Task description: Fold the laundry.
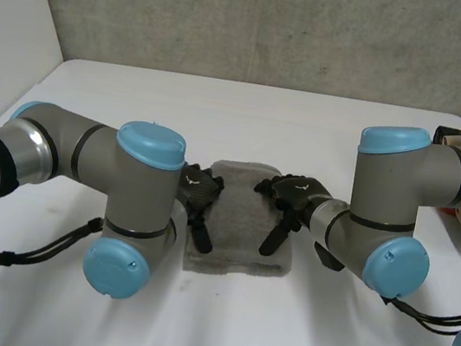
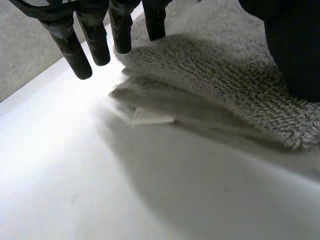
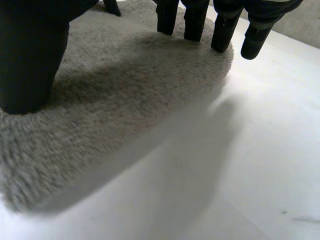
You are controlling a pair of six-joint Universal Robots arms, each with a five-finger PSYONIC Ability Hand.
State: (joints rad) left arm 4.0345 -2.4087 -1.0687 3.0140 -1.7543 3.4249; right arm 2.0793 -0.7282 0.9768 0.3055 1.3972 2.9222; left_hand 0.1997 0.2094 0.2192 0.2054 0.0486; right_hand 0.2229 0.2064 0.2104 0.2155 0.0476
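Logging item one, the laundry: a grey towel (image 1: 235,257), already folded into a compact, thick rectangle. It lies flat at the middle of the white worktop (image 1: 248,114), between my two arms. A small pale label (image 2: 150,118) pokes out from its edge on the left arm's side.

Step in hand, as I judge it: getting set to fold the stack smaller. The folding itself doesn't look done yet, and I can't say from here how many more folds are wanted.

Item two, left robot hand (image 1: 199,194): over the towel's edge nearest the left arm. Its fingers (image 2: 95,45) are straight and spread, with some tips above the pile and some above bare worktop. The thumb (image 2: 295,45) sits well apart from them and seems to rest on the towel's top. Nothing is gripped, and I can't confirm fingertip contact.

Item three, right robot hand (image 1: 292,198): over the opposite edge. The thumb (image 3: 30,55) is planted on the pile. The fingers (image 3: 192,22) are straight with their tips at the towel's rim, the outermost one hanging past it over the worktop. The hand is spread wide and holds nothing.

Next move, my call: taking the towel by its edges and folding or gathering it in smaller — no sideways drag, or the stack could slide open
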